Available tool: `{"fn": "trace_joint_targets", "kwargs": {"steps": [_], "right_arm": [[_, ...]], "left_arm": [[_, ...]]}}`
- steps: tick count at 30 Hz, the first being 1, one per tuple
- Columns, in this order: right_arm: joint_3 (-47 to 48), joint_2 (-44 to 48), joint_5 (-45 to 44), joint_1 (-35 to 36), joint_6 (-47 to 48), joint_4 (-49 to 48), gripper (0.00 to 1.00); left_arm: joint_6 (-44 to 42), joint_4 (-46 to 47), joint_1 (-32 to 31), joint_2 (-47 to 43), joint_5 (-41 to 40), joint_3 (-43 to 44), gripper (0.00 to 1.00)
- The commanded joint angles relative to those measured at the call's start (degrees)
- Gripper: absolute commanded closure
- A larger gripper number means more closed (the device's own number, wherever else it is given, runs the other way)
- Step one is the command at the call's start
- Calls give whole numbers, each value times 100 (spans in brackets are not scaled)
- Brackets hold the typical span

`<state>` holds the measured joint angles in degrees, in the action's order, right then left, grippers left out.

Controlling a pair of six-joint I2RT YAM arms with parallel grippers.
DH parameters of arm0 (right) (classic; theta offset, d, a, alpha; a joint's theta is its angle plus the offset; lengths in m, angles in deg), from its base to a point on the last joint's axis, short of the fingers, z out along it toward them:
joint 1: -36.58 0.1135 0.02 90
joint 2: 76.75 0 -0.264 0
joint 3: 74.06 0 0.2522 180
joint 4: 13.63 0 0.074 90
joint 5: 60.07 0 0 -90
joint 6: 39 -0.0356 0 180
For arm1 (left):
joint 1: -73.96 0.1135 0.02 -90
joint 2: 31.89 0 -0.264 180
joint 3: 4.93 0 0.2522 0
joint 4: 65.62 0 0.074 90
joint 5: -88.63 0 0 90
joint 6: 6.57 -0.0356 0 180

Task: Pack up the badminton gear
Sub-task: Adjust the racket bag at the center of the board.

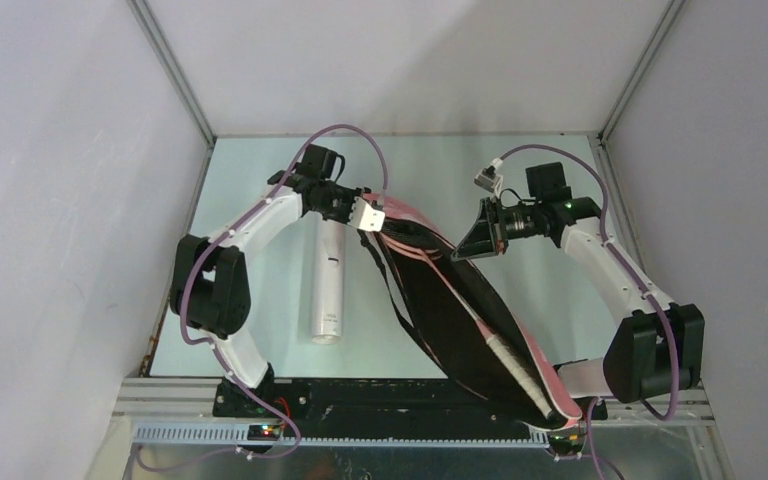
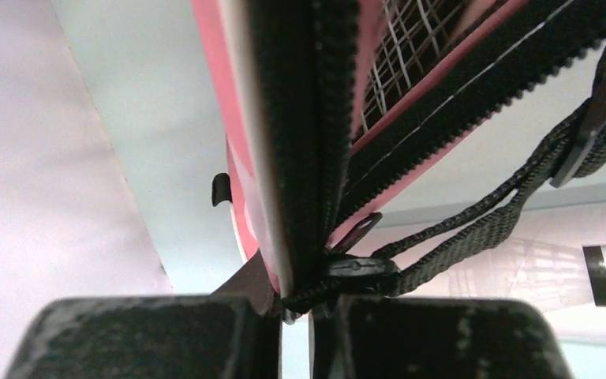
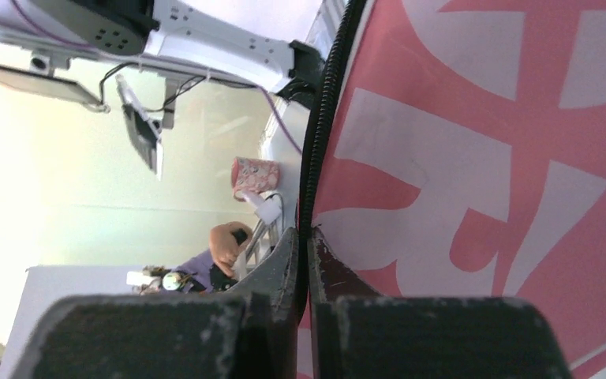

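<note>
From above, the pink racket bag is held up over the bench, slanting from mid-bench toward the near right corner. A white racket handle shows in its lower end. The left hand pinches its far end and the right hand its right edge. The white tube lies left of the bag, apart.

Left wrist: the hand is clamped on the bag's black zipper edge beside the strap.

Right wrist: the hand is pressed closed on the zipper edge of the lettered pink panel.
</note>
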<state>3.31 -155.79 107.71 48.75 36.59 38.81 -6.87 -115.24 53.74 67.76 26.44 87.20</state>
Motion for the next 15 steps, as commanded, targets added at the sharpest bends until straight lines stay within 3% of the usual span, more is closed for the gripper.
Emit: {"fn": "trace_joint_targets", "kwargs": {"steps": [1,3,5,9,15], "right_arm": [[338,151,-1087,-339,-323,-152,87],[445,146,-1902,-525,-252,14,66],[575,150,-2731,-659,-113,98,55],[979,158,-4511,-796,-115,78,40],[1192,435,-5239,-1061,-344,-359,26]], "left_arm": [[484,-287,-32,-184,-66,254,100],[764,-455,30,-263,-392,309,100],[1001,-464,151,-398,-586,334,100],[1980,-355,417,-568,-834,541,100],[3266,-14,682,-470,-1245,884,100]]}}
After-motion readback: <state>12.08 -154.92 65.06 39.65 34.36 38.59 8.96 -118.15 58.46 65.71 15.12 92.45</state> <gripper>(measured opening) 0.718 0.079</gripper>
